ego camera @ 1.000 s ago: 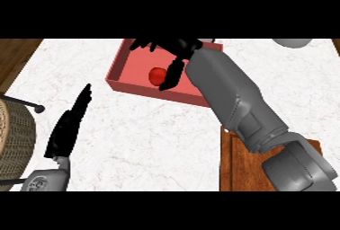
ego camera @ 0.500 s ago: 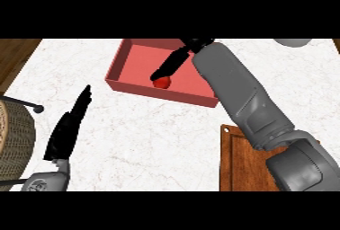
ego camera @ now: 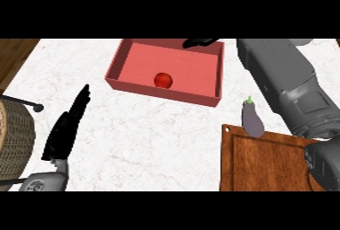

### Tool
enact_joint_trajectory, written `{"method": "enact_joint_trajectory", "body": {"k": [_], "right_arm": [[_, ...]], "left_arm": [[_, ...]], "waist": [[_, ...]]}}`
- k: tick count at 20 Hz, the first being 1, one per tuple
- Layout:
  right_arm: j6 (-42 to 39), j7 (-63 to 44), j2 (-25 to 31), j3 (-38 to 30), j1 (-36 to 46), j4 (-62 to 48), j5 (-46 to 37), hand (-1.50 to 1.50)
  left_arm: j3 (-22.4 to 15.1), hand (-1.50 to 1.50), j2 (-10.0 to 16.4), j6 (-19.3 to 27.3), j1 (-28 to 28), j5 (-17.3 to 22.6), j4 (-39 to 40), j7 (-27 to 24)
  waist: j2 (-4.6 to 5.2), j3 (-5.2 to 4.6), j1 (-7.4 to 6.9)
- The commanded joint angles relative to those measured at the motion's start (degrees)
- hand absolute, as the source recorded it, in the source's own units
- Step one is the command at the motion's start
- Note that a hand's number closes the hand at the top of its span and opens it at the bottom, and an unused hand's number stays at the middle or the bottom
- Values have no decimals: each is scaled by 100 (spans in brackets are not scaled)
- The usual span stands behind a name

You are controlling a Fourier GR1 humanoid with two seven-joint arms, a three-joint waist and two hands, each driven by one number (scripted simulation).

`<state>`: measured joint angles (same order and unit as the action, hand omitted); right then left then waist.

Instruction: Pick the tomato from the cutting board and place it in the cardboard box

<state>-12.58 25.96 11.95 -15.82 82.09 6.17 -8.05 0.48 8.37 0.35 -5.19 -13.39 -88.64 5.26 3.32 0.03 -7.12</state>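
Tomato (ego camera: 163,80), red and round, lying on the floor of the open red box (ego camera: 206,96), slightly left of the box's middle and touched by neither hand. Right hand (ego camera: 199,42), black, at the box's far rim and above it, apart from the tomato; only a small part shows, so whether it is open or closed cannot be told. Its grey forearm (ego camera: 279,76) runs along the box's right side toward the lower right corner. Eggplant (ego camera: 252,120), purple with a green stem, nearer than the box's right corner, lying across the far edge of the wooden cutting board (ego camera: 266,166). Left hand (ego camera: 66,128), open with straight fingers, resting well to the box's near left over the white marble counter (ego camera: 146,139). Wicker basket (ego camera: 10,143), left of that hand.
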Motion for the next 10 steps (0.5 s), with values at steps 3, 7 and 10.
{"method": "enact_joint_trajectory", "body": {"k": [3, 7, 10], "right_arm": [[-493, 10, 918, -334, -243, -63, 284, -150], [-551, 25, 1148, -341, -266, -46, 268, -150], [-1001, 88, 1530, -317, -339, -19, 237, -150]], "left_arm": [[-79, 0, -56, 24, -94, -53, -10, -16], [-34, 0, 22, -58, -60, 3, -2, -135], [-110, 0, -65, -4, -73, -43, -61, -42]], "waist": [[114, 15, -16], [162, 12, -197], [168, 25, -191]]}}
